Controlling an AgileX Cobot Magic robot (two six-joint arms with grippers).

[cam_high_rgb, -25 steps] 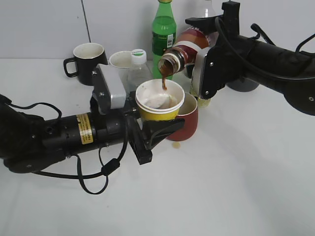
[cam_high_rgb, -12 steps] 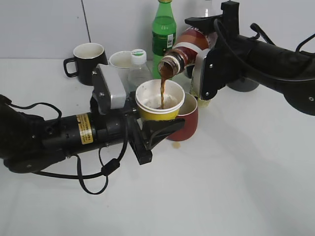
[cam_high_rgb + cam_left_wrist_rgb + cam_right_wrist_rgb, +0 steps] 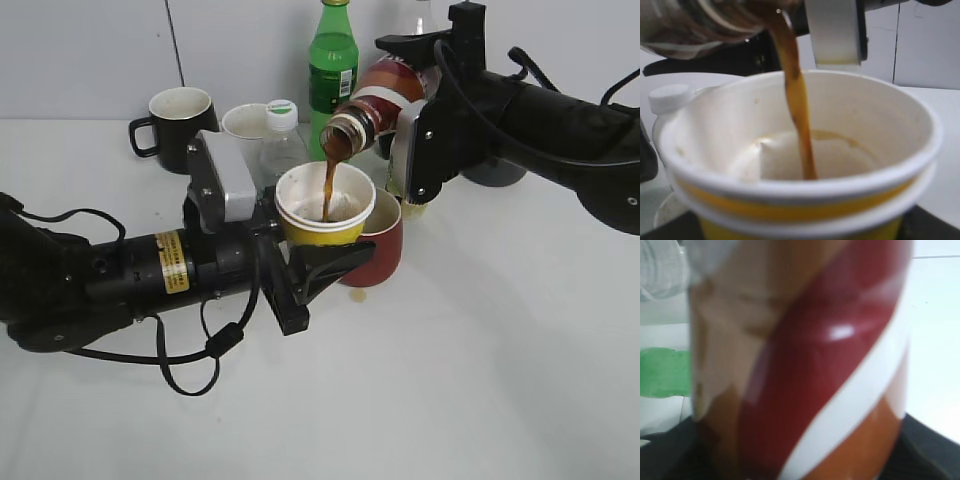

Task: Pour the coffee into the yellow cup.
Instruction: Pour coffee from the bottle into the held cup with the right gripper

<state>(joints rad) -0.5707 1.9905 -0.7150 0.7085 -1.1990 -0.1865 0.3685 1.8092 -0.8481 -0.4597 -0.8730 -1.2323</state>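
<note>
Coffee point(image 3: 327, 190) mid-pour: thin brown stream falling from bottle point(image 3: 375, 100) mouth into yellow cup point(image 3: 324, 212), landing near cup centre, shallow pool on white bottom visible in left wrist view. Bottle held aloft, tilted mouth-down toward left, long axis running from upper right to lower left, mouth just above and slightly right of cup rim. Right pincer point(image 3: 412, 150) clenched around bottle body; label fills right wrist view, fingers not visible there. Left pincer point(image 3: 300, 262) grasping yellow cup from below and side, cup upright, lifted off desk point(image 3: 480, 350), just in front of red mug point(image 3: 385, 245). Key relation: mouth over cup's right half, stream inside rim with fair margin. Judged early-to-middle of pour; plenty of brown liquid left in bottle. Next likely need: hold cup level, keep mouth over rim, adjust tilt gently. Risk: splash or dribble down bottle neck onto red mug. Small brown drop on desk near mug base. Green bottle point(image 3: 333, 60), black mug point(image 3: 175, 125), capped clear bottle point(image 3: 280, 135) behind, well clear.
</note>
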